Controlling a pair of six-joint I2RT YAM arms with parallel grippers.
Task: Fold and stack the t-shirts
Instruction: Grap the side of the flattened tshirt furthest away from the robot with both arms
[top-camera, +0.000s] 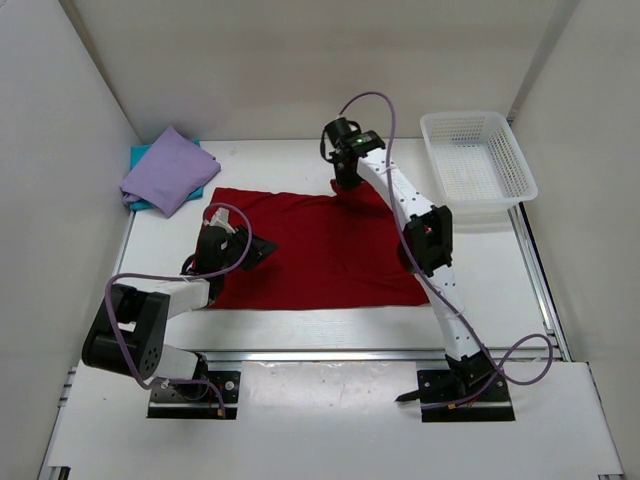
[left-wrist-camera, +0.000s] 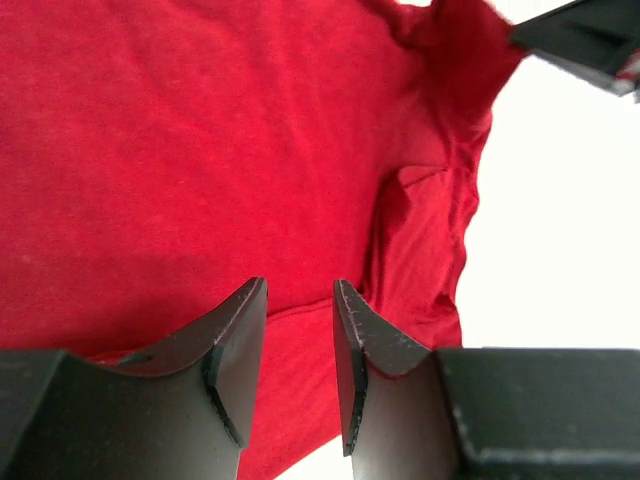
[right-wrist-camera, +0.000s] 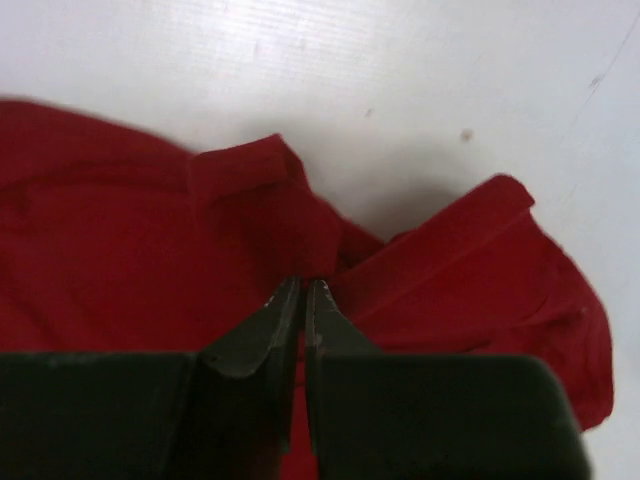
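Observation:
The dark red t-shirt (top-camera: 320, 250) lies spread flat in the middle of the table. My right gripper (top-camera: 347, 185) is at its far edge, shut on a bunched fold of the red cloth (right-wrist-camera: 300, 240); the jaws (right-wrist-camera: 303, 285) meet on it. My left gripper (top-camera: 262, 248) hovers over the shirt's left part, open (left-wrist-camera: 300, 290), with red cloth (left-wrist-camera: 180, 150) below the gap and nothing held. The pale lavender t-shirt (top-camera: 170, 168) lies folded on the teal t-shirt (top-camera: 140, 155) at the back left.
A white mesh basket (top-camera: 478, 165) stands at the back right, partly over the table's edge. White walls close in the left, back and right sides. Bare white table (top-camera: 480, 270) shows to the right of the red shirt.

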